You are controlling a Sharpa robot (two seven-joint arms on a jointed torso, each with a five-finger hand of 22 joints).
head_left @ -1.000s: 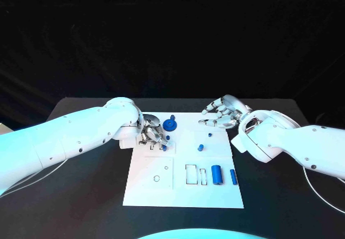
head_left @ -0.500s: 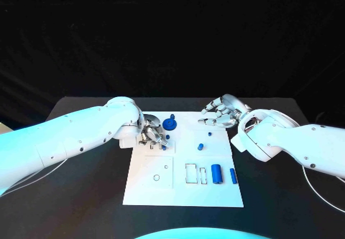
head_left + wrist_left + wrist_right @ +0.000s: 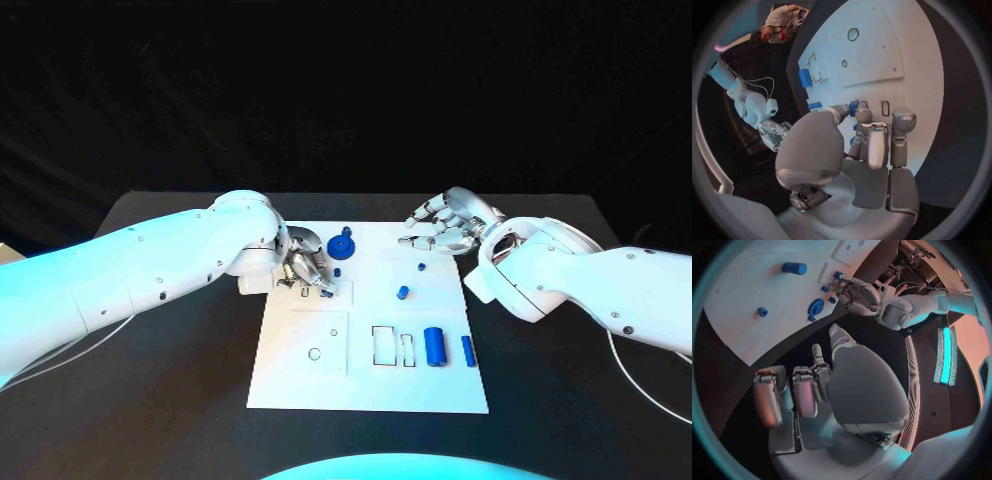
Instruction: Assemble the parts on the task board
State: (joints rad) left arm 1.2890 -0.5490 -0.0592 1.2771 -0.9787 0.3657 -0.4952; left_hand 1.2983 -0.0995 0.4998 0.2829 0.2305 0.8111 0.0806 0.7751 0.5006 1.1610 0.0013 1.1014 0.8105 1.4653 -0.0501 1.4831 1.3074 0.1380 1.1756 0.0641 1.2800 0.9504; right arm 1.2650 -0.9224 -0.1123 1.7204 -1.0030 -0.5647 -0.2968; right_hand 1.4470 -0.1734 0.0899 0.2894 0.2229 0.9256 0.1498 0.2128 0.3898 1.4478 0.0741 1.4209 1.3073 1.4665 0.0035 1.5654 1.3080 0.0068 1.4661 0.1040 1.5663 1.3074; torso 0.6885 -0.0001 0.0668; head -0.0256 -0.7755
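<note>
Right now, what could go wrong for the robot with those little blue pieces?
The left robot hand seems to pinch a small blue piece by its fingertips, so it might slip. Its fingers crowd the blue wheel-shaped part and could bump it. The right robot hand hovers at the task board edge.

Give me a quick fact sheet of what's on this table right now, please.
surface: black table
board: white task board, middle of table
parts: blue gear-like piece at far end; two blue cylinders near the rectangular slots
left hand: fingers down on the board's far left, a small blue part at its fingertips
right hand: over the board's far right corner, holding nothing
</note>
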